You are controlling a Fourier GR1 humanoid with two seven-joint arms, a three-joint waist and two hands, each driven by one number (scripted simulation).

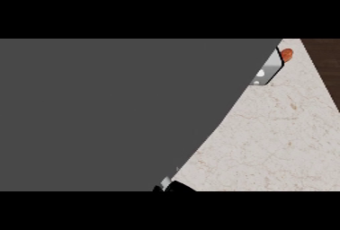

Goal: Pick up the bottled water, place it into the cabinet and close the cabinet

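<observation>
A flat dark grey panel [113, 112], most likely the cabinet door seen close up, fills the head view from the nine o'clock side across past the centre, its slanted edge running from about one o'clock down to six o'clock. The bottled water cannot be seen anywhere; if it is present, the panel hides it. At six o'clock, right at the panel's lower edge, a small black part with a pale glint [171, 185] pokes out, possibly a robot hand, but which one it is and whether its fingers are spread or curled cannot be told. The pale marbled desk [279, 134] shows from three to five o'clock. Near one o'clock, a black-and-white object [267, 72] peeks from behind the panel, with an orange item [287, 55] just beside it. A dark brown strip [327, 63] borders the desk at two o'clock.
</observation>
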